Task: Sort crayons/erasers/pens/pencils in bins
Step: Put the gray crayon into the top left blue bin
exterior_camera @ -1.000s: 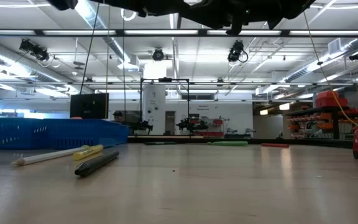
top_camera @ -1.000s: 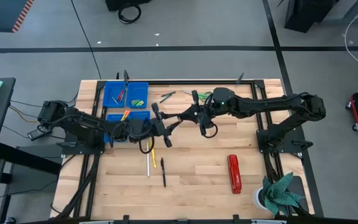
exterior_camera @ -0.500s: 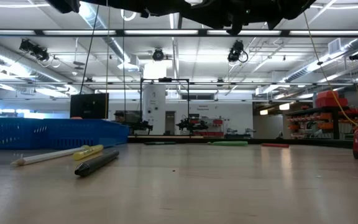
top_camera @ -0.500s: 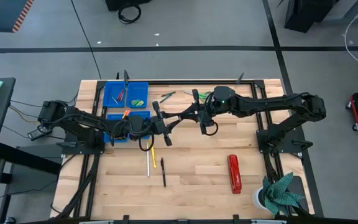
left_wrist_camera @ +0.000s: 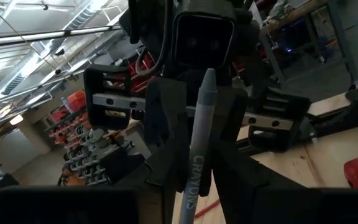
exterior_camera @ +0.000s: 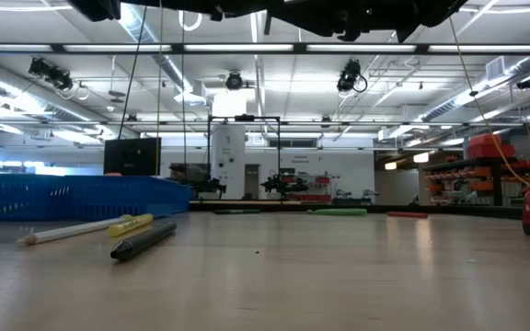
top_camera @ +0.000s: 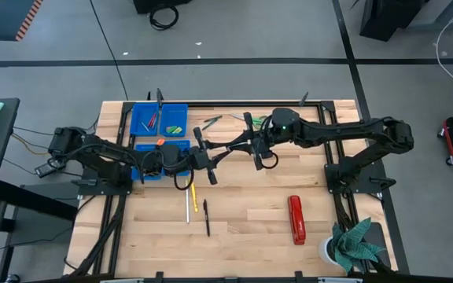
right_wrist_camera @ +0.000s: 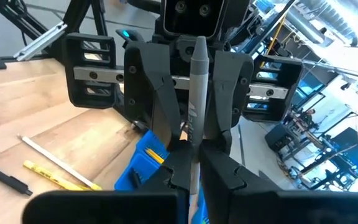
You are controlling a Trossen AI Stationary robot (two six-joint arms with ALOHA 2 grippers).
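Observation:
High above the middle of the table, a grey stick lettered CRAYONS point(top_camera: 226, 150) runs about level between my two grippers. My left gripper point(top_camera: 217, 155) reaches in from the table's left and is part open around it. My right gripper point(top_camera: 236, 146) reaches in from the right and is shut on it. The two sets of fingertips almost meet. Two blue bins point(top_camera: 161, 118) show at the far left, with the lower one point(top_camera: 149, 148) partly under my left arm. A yellow pencil point(top_camera: 194, 196), a white pencil point(top_camera: 187, 208) and a black pen point(top_camera: 207, 218) lie flat on the table. My left gripper has the grey crayon's shaft point(left_wrist_camera: 190, 193) between its two part-open fingers, coming level from the table's left with the fingers along the stick. The crayon is clear of the table and its free end point(left_wrist_camera: 207, 78) reaches in between the right gripper's fingers. My right gripper pinches the crayon's shaft point(right_wrist_camera: 193, 152) between its two fingers, level from the table's right, again along the stick. The pointed end point(right_wrist_camera: 197, 46) runs on between the left gripper's fingers point(right_wrist_camera: 157, 99).
A red stapler point(top_camera: 296, 218) lies near the right front. Green-handled scissors point(top_camera: 211, 122) and small items lie near the far edge. A potted plant point(top_camera: 352, 244) stands at the near right corner. Bare wood shows around the loose pencils point(exterior_camera: 72, 230).
My left gripper has tipped slightly in place. The grey crayon stays between the two grippers above the table's middle.

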